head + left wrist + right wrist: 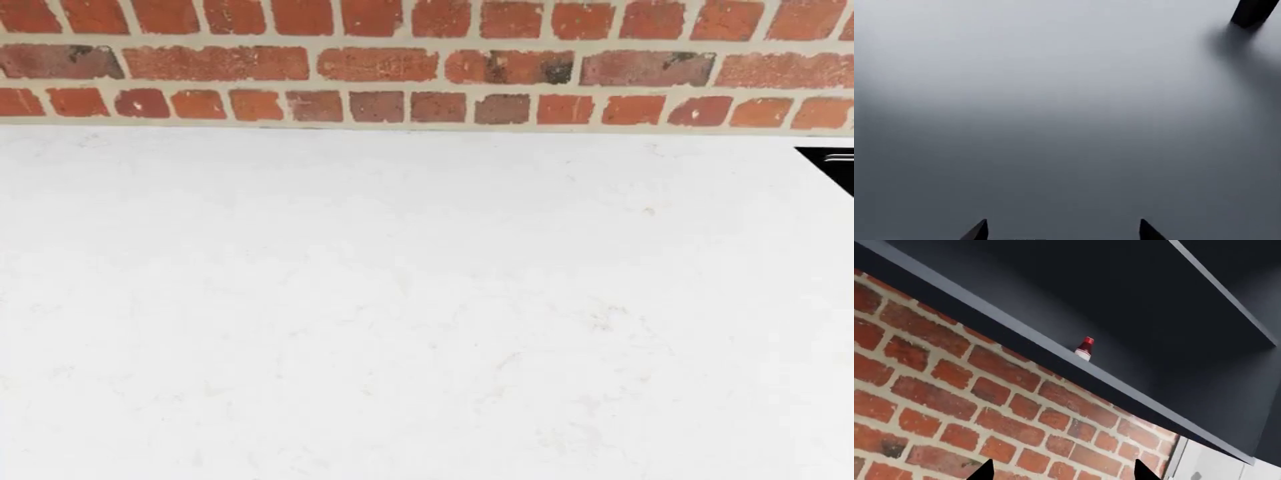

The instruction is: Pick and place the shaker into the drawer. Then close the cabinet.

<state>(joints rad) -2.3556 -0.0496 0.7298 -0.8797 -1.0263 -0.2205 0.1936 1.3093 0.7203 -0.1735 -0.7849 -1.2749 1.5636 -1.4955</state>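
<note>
The shaker (1085,348), small and white with a red cap, shows only in the right wrist view. It stands far off at the edge of a dark slate-grey ledge (1021,335), against a dark recess. My right gripper (1064,471) is open and empty, with a brick wall behind its tips. My left gripper (1063,231) is open and empty, close to a flat matte grey front (1054,120) with the end of a black bar handle (1254,12). I cannot tell whether this front is the drawer's or the cabinet's. The drawer's inside is out of view. Neither gripper shows in the head view.
The head view shows a white countertop (400,320) running back to a red brick wall (400,60). A black object's corner (834,165) shows at the right edge. In the right wrist view, a pale panel (1207,465) adjoins the brick wall (954,405).
</note>
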